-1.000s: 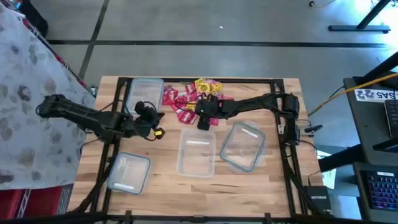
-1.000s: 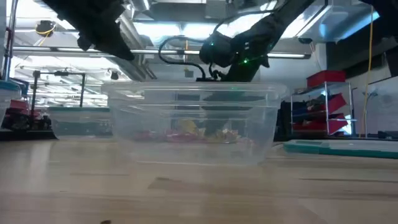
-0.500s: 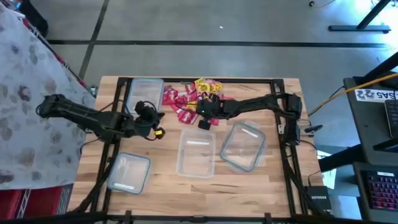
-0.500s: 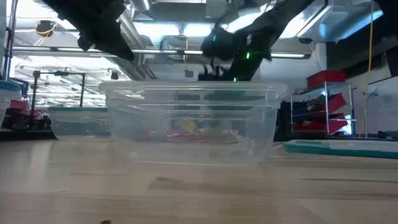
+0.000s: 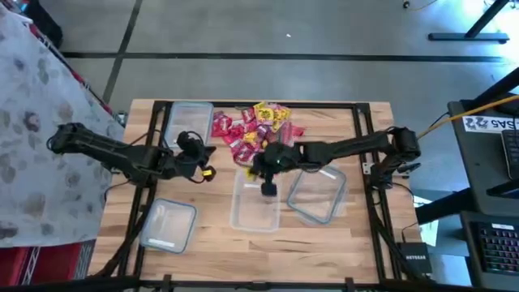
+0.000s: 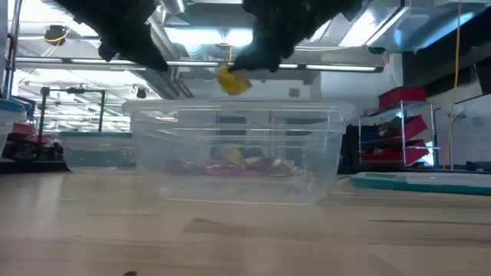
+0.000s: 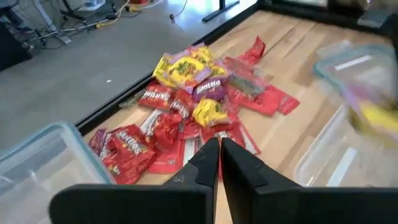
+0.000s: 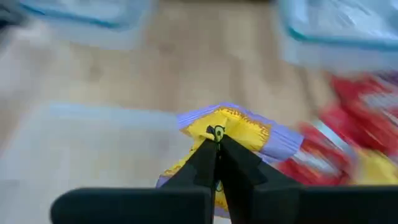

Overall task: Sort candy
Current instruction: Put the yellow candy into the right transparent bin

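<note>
The candy pile (image 5: 255, 128) lies heaped on the far middle of the wooden table (image 5: 211, 219), a mix of red, pink and yellow wrapped pieces, between the clear tub (image 5: 189, 123) at the far left and the tubs nearer the camera. One yellow and purple candy (image 8: 231, 133) is apart from the heap: it is pinched between the closed fingers of the right gripper (image 5: 267, 180), which hangs above the far rim of the middle clear container (image 5: 256, 208). In the low view the same yellow piece (image 6: 232, 80) is held clear of the table, above the container's open top (image 6: 239, 115), with the rest of the pile visible through its walls. The left gripper (image 5: 203, 172) waits over bare wood on the left side of the table, just beside the far-left tub; in the left wrist view its fingers (image 7: 219, 155) are pressed together and hold nothing, pointing toward the pile. A further tub (image 5: 168, 225) sits at the near left, and another (image 5: 318, 191) lies right of the middle container.
</note>
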Controlling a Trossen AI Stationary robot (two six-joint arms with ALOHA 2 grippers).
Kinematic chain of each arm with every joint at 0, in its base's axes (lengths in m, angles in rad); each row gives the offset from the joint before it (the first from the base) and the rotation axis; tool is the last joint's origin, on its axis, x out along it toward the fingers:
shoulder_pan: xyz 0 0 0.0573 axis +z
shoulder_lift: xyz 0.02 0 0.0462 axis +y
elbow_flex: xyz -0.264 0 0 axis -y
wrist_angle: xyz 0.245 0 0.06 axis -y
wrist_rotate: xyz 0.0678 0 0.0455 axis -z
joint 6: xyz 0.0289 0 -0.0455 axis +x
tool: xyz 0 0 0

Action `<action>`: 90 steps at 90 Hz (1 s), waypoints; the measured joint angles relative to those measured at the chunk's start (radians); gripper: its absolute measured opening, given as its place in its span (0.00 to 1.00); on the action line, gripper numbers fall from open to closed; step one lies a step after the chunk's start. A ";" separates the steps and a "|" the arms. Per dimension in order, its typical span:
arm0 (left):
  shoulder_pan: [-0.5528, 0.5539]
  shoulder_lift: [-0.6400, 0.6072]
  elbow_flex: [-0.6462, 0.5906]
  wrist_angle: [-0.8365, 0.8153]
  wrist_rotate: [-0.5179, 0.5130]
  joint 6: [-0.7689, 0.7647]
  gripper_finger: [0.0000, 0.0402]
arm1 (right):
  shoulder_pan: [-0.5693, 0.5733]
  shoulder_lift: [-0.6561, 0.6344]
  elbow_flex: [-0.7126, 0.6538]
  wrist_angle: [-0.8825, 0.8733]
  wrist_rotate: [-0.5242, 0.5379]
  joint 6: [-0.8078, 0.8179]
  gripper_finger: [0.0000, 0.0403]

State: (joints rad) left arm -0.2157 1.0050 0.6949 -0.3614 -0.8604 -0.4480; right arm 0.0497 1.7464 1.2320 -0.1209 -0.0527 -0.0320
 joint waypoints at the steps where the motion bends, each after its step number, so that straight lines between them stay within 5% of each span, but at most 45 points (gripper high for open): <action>1: 0.000 0.000 0.000 0.001 0.000 0.005 0.00 | 0.004 0.006 0.000 0.007 -0.002 -0.001 0.00; 61: 0.001 0.000 0.000 0.008 -0.007 0.049 0.00 | 0.042 0.255 -0.001 0.051 0.061 -0.048 0.01; 90: 0.001 0.000 0.000 0.012 -0.007 0.041 0.00 | 0.042 0.264 -0.001 0.093 0.139 -0.080 0.29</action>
State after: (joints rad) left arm -0.2146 1.0050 0.6949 -0.3495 -0.8677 -0.4075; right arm 0.0914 2.0102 1.2312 -0.0278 0.0860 -0.1119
